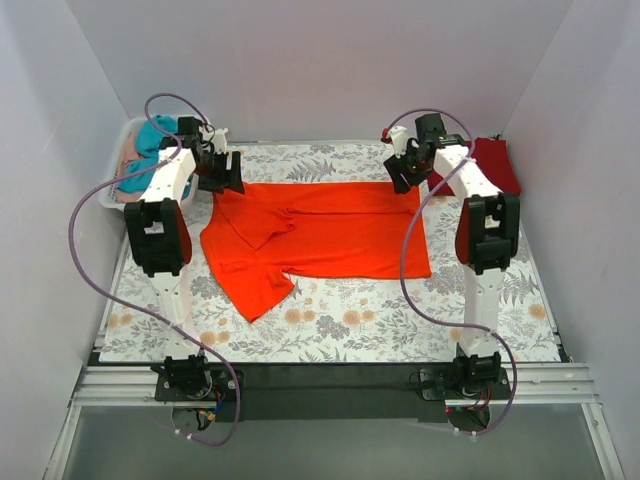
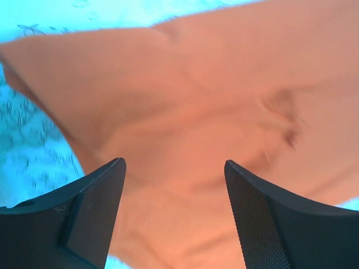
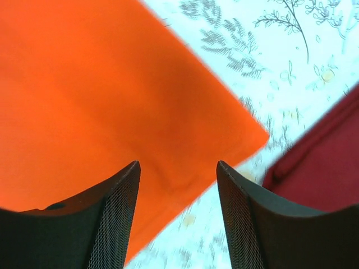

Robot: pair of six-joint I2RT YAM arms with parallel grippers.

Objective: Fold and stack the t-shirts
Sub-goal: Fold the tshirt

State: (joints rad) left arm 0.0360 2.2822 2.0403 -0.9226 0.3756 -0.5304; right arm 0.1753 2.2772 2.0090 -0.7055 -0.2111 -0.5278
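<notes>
The orange-red t-shirt lies partly folded across the middle of the floral table, one sleeve sticking out at the front left. My left gripper is open just above its far left corner; the left wrist view shows wrinkled orange cloth between my open fingers. My right gripper is open above the shirt's far right corner, empty. The crimson t-shirt lies folded at the far right and also shows in the right wrist view.
A white basket at the far left holds teal and pale pink garments. The floral tablecloth covers the table. White walls close in on three sides.
</notes>
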